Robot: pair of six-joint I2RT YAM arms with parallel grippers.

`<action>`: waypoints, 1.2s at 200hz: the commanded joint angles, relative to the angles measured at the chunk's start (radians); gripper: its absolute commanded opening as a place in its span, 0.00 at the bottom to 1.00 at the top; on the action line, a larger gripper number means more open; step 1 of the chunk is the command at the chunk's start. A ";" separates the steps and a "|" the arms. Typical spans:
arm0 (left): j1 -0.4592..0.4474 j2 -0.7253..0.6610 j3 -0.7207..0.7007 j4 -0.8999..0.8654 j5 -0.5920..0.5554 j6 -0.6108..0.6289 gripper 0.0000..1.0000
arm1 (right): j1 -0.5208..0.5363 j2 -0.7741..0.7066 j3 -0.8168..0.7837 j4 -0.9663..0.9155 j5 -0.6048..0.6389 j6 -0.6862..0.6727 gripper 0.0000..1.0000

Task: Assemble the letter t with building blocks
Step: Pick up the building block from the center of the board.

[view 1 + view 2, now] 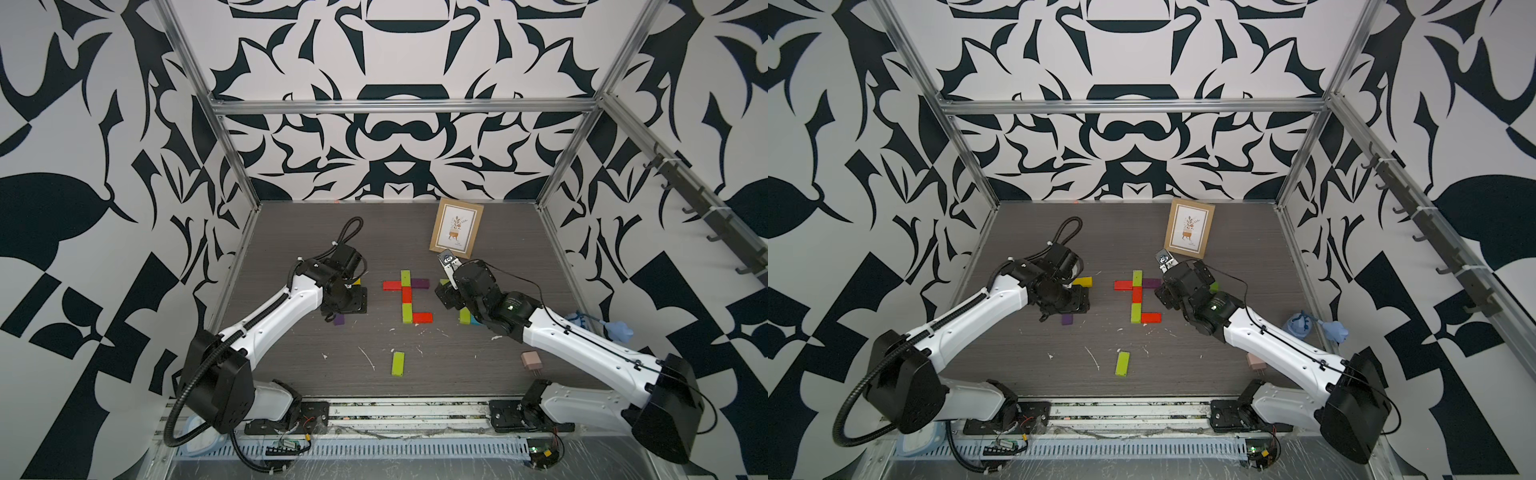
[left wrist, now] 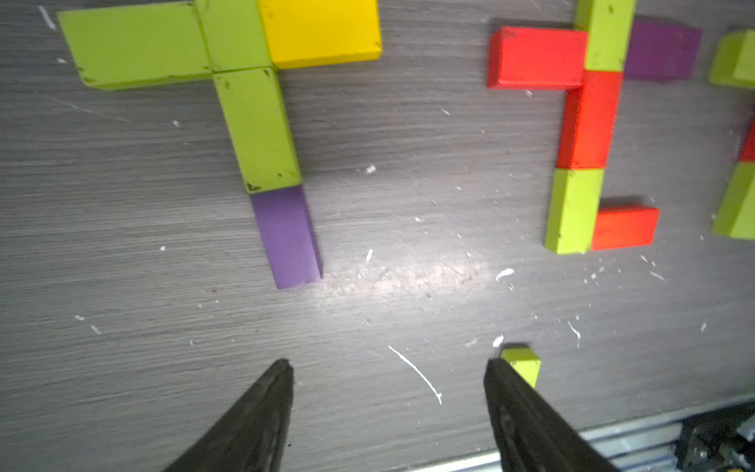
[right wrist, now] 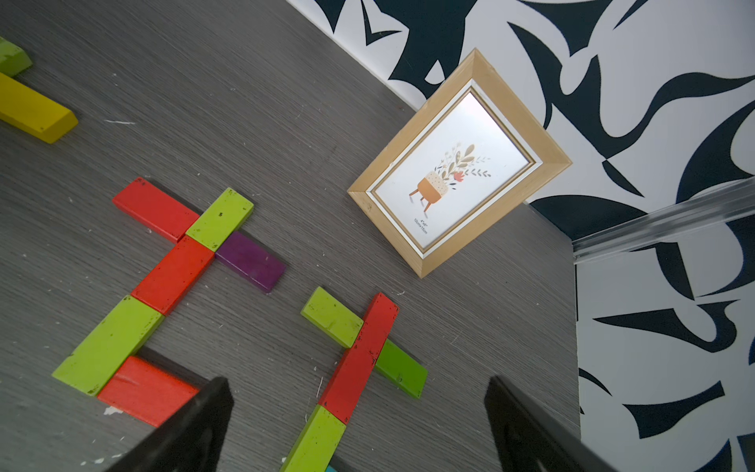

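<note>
Building blocks (image 1: pixel 397 363) look light, stiff and smooth to us, so we would pinch one across its long sides, while our left gripper (image 2: pixel 388 363) and right gripper (image 3: pixel 358 382) both gape empty.

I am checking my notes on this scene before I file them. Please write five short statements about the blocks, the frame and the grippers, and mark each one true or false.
1. The left gripper and the right gripper are both open and empty. True.
2. The foot of the middle letter is a yellow block. False: it is a red block.
3. A lone green block lies apart from the letters. True.
4. The frame lies flat on the table. False: it stands up, leaning slightly.
5. The yellow block touches a green block. True.
</note>
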 commanded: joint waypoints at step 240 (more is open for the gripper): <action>-0.627 0.372 -0.029 0.196 -0.095 -0.516 0.65 | -0.005 -0.073 0.001 -0.005 0.178 0.027 1.00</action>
